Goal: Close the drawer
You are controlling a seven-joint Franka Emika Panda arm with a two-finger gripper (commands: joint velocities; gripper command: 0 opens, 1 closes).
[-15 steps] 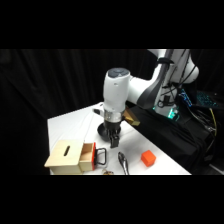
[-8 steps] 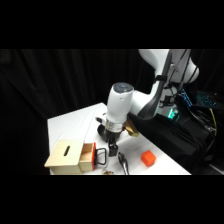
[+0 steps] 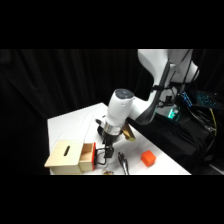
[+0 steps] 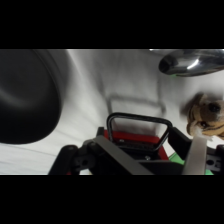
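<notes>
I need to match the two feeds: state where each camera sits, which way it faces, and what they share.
Side view: fixed beside the white table, looking across and down; shows the white arm and its gripper at the pale wooden box's orange-red drawer.
Wrist view: on the wrist, looking past the black linkage at the drawer's black loop handle.
Shared: drawer, handle, table.

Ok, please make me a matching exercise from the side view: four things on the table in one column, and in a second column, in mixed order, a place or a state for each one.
Things:
1. drawer
2. wooden box
3. orange block
4. tongs

Places or states:
A. has a slot in its top
B. lies between the drawer and the orange block
C. sticks partly out, its orange-red front showing
D. sits alone, furthest right of the four

Pairs: 1-C; 2-A; 3-D; 4-B
</notes>
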